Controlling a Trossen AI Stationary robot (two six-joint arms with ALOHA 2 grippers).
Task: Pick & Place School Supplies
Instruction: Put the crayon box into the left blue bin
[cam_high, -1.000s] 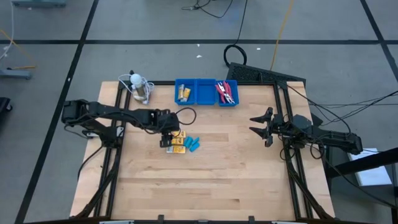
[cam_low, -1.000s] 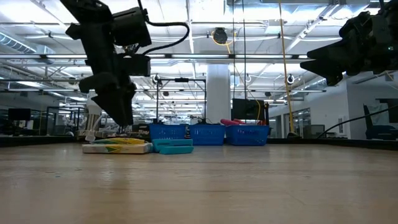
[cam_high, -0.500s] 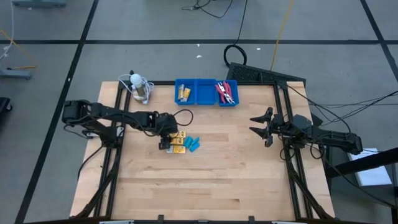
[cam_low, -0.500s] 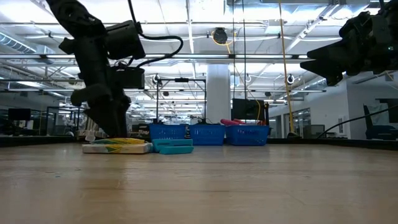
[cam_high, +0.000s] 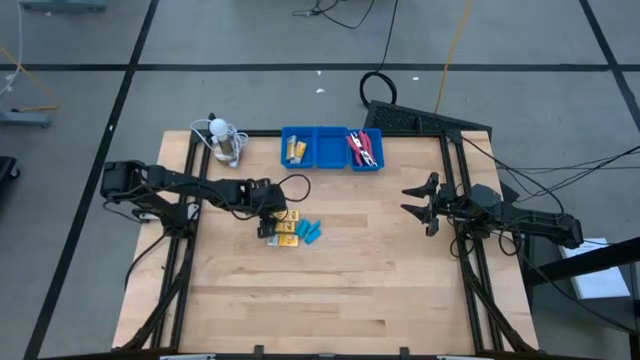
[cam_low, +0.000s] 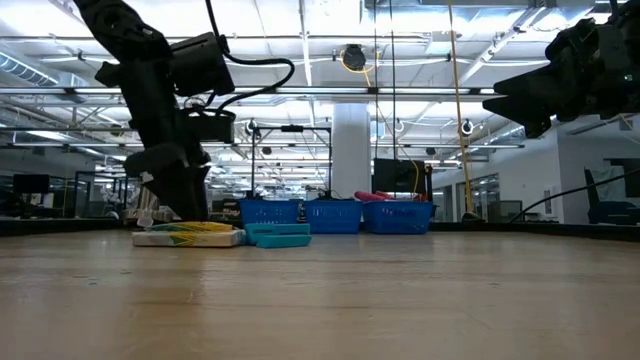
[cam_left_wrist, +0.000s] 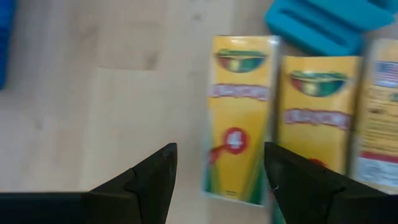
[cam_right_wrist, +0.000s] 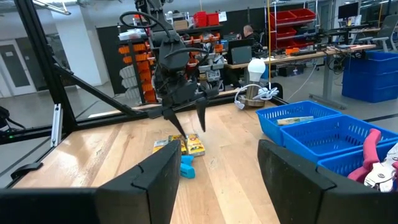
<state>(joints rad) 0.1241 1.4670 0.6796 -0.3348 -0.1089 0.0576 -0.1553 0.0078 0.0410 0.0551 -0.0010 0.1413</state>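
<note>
Three yellow-orange crayon packets (cam_high: 285, 226) lie flat side by side on the wooden table, with light-blue pieces (cam_high: 311, 232) beside them. In the left wrist view the packets (cam_left_wrist: 241, 118) and the blue pieces (cam_left_wrist: 329, 25) lie in the right half of the frame. My left gripper (cam_high: 267, 222) is open and points down just above the packets' left end (cam_low: 188, 236); its fingers (cam_left_wrist: 146, 180) stand on either side of the outermost packet's end. My right gripper (cam_high: 418, 201) waits open, raised over the table's right side. Red-handled scissors (cam_high: 364, 148) and two packets (cam_high: 296, 151) lie in the tray.
A blue three-compartment tray (cam_high: 330, 135) sits at the table's far edge. A white round object with a coiled cable (cam_high: 224, 140) stands at the far left corner. Black frame rails run along both table sides. Bare wood stretches across the near half.
My left gripper has come down toward the yellow packets and shifted a little toward the table's left edge, its wrist tipping as it dropped. The packets, the blue pieces and my right arm have stayed where they were.
</note>
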